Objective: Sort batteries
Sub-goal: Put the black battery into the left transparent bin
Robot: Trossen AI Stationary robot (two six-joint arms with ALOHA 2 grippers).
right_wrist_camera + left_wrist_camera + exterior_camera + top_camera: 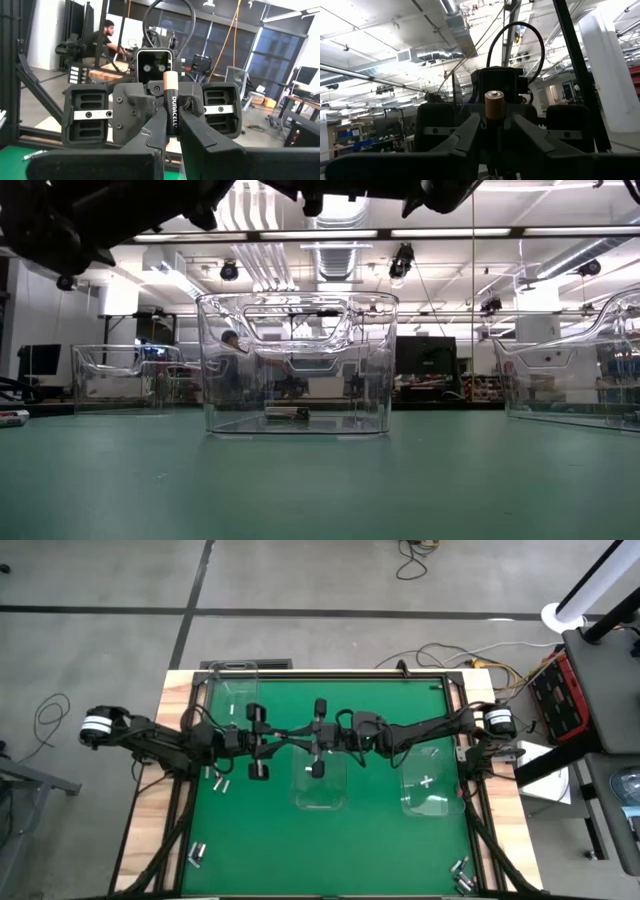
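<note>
One battery (172, 107), black with a copper top end, stands upright in mid-air between my two grippers, above the middle clear bin (321, 783). My left gripper (285, 738) reaches in from the left and my right gripper (298, 736) from the right. They meet tip to tip, only the right one shut on this battery. In the left wrist view only the battery's copper end (495, 103) shows. Another battery (290, 415) lies on the middle bin's floor. Loose batteries (216, 780) lie on the green mat. My left gripper has the battery's middle between its two fingertips (148, 107), coming level from the table's left. In its own wrist view the fingers stand open, and the copper end rises above them. My right gripper pinches the battery's lower black part (173, 131) between its two fingers, coming level from the table's right. The battery stands upright, copper end up, clear of the table and the bin.
Another clear bin (236, 690) stands at the far left and one (430, 785) at the right. More batteries lie near the front left (197, 855) and front right (462, 872). A person (102, 37) sits in the room beyond.
</note>
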